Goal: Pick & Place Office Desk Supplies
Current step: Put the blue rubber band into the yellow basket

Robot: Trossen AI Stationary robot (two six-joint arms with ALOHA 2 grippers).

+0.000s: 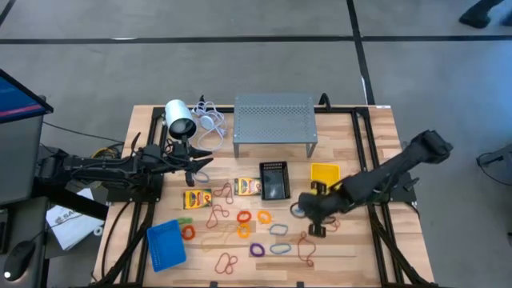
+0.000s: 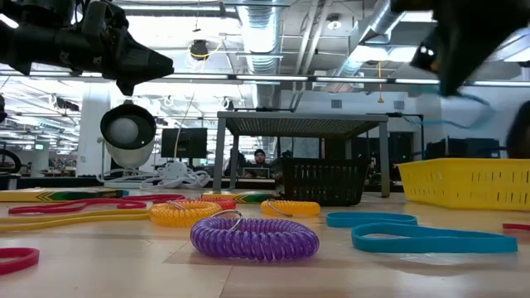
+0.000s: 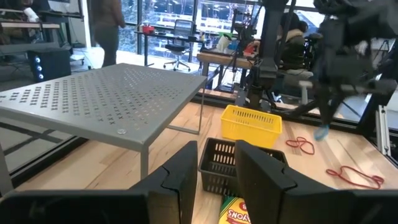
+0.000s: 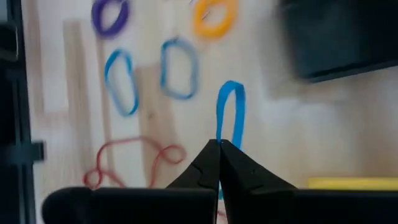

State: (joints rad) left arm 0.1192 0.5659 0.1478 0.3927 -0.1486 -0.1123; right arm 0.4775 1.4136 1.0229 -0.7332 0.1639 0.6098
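Note:
My right gripper point(image 4: 219, 144) is up over the table's middle right and is shut on a pale blue rubber band point(image 4: 240, 115), which also shows in the low view as a thin blue line point(image 2: 465, 99). Several more loops, red, orange, purple and blue point(image 1: 240, 216), lie flat on the wood. Two yellow crayon boxes point(image 1: 198, 198) point(image 1: 247, 186) lie flat near the black bin point(image 1: 274, 181). The yellow bin point(image 1: 325, 174) stands beside my right gripper, and the blue bin point(image 1: 166, 244) stands at the near left. My left gripper point(image 1: 204, 164) waits open and level at the left. My right gripper pinches the blue band's one end point(image 4: 219, 129) between its two fingertips point(image 4: 208, 158). The fingers slant down from above. The loop hangs beyond the tips, lifted clear of the table.
A grey perforated stand point(image 1: 274, 120) spans the far middle, with a white cylinder and its cable point(image 1: 180, 118) to its left. Two blue loops point(image 4: 121, 81) point(image 4: 178, 67) and a red one point(image 4: 134, 158) lie under my right gripper. Black rails point(image 1: 364, 160) run across the table.

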